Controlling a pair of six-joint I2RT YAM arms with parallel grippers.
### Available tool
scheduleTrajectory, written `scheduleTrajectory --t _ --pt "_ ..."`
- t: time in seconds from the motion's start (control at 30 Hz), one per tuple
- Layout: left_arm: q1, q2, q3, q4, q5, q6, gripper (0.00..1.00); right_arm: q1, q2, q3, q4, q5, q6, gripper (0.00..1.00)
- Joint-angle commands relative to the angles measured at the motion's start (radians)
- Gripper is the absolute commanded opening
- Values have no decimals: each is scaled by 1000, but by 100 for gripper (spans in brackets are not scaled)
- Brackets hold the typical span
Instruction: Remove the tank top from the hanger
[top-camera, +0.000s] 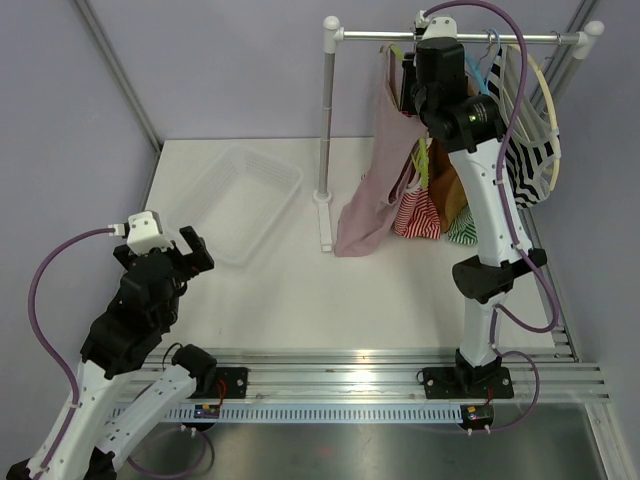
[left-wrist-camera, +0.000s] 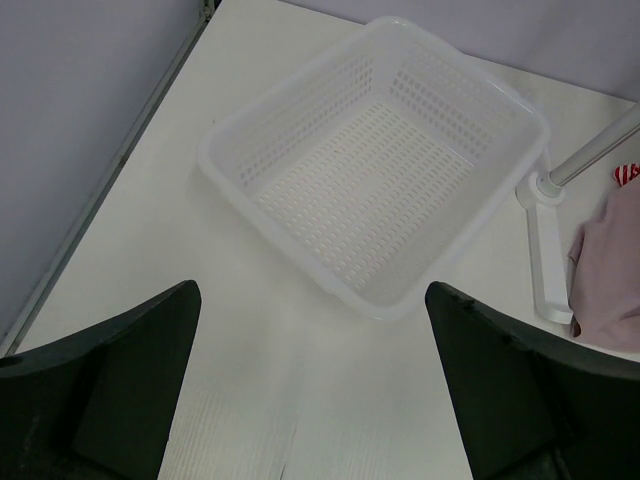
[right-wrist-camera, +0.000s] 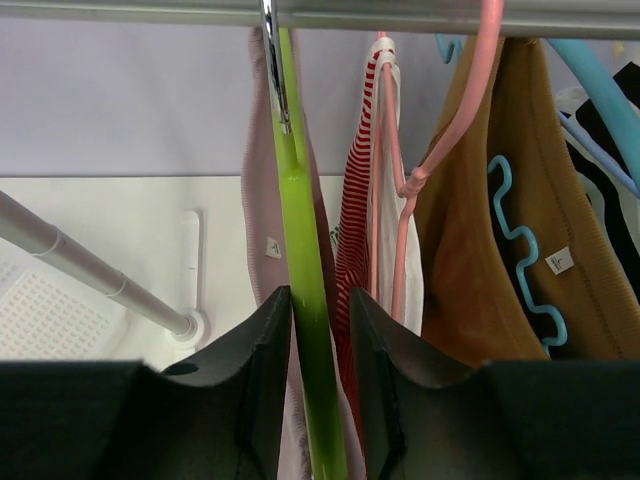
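A pale pink tank top (top-camera: 372, 170) hangs on a lime green hanger (right-wrist-camera: 300, 250) at the left end of the clothes rail (top-camera: 370, 35). In the right wrist view its pink strap (right-wrist-camera: 258, 150) shows behind the hanger's neck. My right gripper (right-wrist-camera: 320, 300) is raised at the rail (top-camera: 412, 80). Its jaws stand narrowly on either side of the green hanger's neck, the left finger touching it and a thin gap at the right finger. My left gripper (left-wrist-camera: 310, 400) is open and empty, high over the table in front of the basket (top-camera: 190, 250).
A white perforated basket (left-wrist-camera: 300, 115) sits on the table at the left (top-camera: 285, 185). The rail's white post and foot (top-camera: 325, 200) stand mid-table. Red-striped, brown and black-and-white garments (top-camera: 530, 160) hang on pink and blue hangers to the right.
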Motion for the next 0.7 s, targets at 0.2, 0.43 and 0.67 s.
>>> scheduleTrajectory --t 0.2,0.43,0.67 --pt "-1 0 -3 49 14 15 99 1 32 58 27 4 -44 33" --pt "-1 0 -3 50 17 16 99 1 32 66 27 9 -53 9" --pt "-1 1 -4 52 17 16 99 1 -26 52 99 -59 -17 0"
